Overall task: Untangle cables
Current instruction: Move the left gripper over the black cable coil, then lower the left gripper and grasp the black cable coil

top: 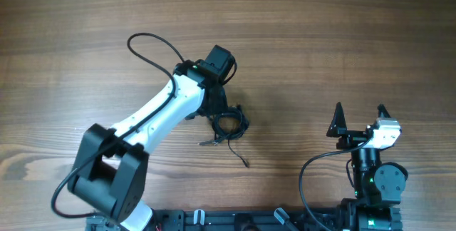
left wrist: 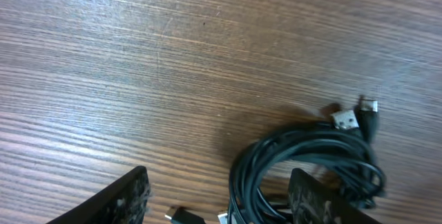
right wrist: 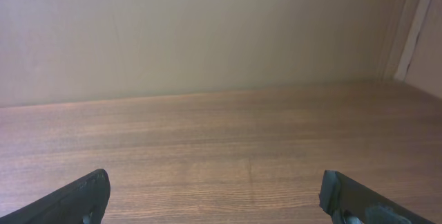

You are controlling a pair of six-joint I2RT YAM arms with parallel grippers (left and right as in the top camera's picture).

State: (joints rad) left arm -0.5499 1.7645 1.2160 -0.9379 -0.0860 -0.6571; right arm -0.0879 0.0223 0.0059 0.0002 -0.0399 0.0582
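Closest to the left wrist lens, your left gripper (left wrist: 218, 174) stands spread with nothing pinched, its fingers (left wrist: 121, 200) at the two lower corners. Your cables (left wrist: 304, 158) lie as one loose coil on the table (left wrist: 138, 58), off-centre in that gap. The coil crowds the finger on the picture's right side and passes partly behind it, while the other finger has bare wood beside it. So the bundle sits toward that one finger, not midway.

From overhead, the coil looks roughly round with no clear long axis, and two thin tails (top: 239, 154) trail from it toward the robot's base. Your left arm is just beside it. Your right gripper (top: 360, 115), also spread and empty, is well apart.

Count: one coil and four plug ends (left wrist: 345, 119) visible from the wrist. The strands overlap too much to count.
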